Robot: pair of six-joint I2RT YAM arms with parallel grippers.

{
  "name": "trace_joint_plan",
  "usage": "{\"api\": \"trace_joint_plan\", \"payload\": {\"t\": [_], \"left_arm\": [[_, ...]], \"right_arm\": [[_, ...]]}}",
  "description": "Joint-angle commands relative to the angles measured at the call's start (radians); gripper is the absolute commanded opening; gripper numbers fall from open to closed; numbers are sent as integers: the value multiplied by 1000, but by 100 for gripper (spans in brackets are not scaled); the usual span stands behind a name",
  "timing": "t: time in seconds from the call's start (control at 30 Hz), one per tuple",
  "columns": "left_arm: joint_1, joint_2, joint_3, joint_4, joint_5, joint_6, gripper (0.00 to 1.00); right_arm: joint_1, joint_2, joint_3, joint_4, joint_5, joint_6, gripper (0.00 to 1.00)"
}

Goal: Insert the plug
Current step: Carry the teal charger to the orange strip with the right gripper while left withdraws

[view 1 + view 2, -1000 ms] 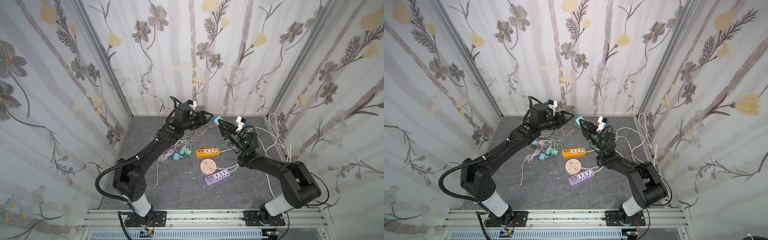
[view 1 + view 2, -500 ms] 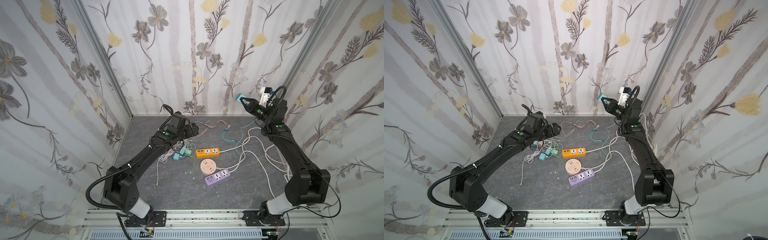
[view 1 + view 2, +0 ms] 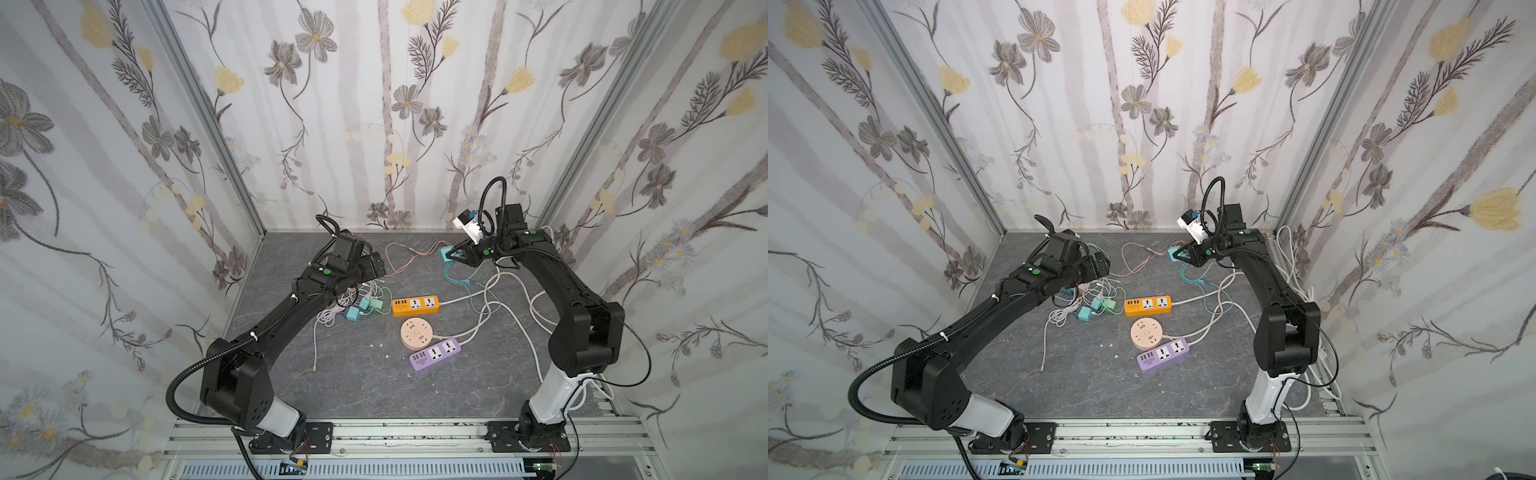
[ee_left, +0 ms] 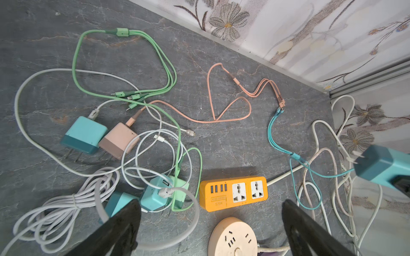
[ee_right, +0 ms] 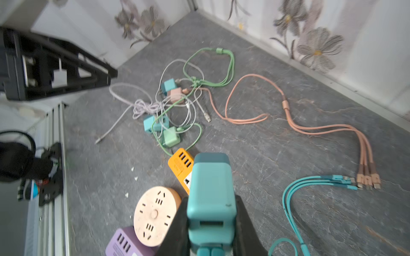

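Between the fingers of the right gripper [image 5: 211,200]: the teal plug [image 5: 210,177], pinched firmly on its two flat sides. It is raised clear of the floor near the back wall. Prongs point away from the wrist, so I judge it is held ready to be carried prong-first to a socket. Its teal cable [image 3: 453,279] hangs slack to the surface.

Left gripper [image 4: 210,205]: jaws spread wide, nothing in them. It is held well above the tangle of chargers [image 3: 357,309], apart from the orange power strip [image 3: 415,305]. Possibly it is standing by to steady that strip; that is a guess.

Orange strip lies face up between the arms, both sockets free, so it is the likeliest target. Nearer the front are the round beige socket [image 3: 417,332] and, just beside it, the purple strip [image 3: 436,354]. White cords [image 3: 536,299] loop along the right side.

Surface: grey stone-look tabletop [image 3: 353,386], matte, with a few white crumbs. Room: floral wallpaper [image 3: 374,124] on three sides, aluminium rail [image 3: 395,432] at the front.
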Motion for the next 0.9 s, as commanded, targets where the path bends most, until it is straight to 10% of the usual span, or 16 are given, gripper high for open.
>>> {"api": "trace_joint_plan", "payload": {"t": [0.0,0.4,0.87], "left_arm": [[13,-34,-30,-15,-41,2,100],[97,-186,-172,-12,-62,-22,100],[141,-256,-242,-1,-59,-27,100]], "right_arm": [[39,69,67,-347,26,-415,0],[235,197,104,-428,537,-582,0],[310,237,106,-302,655,-640,0]]}}
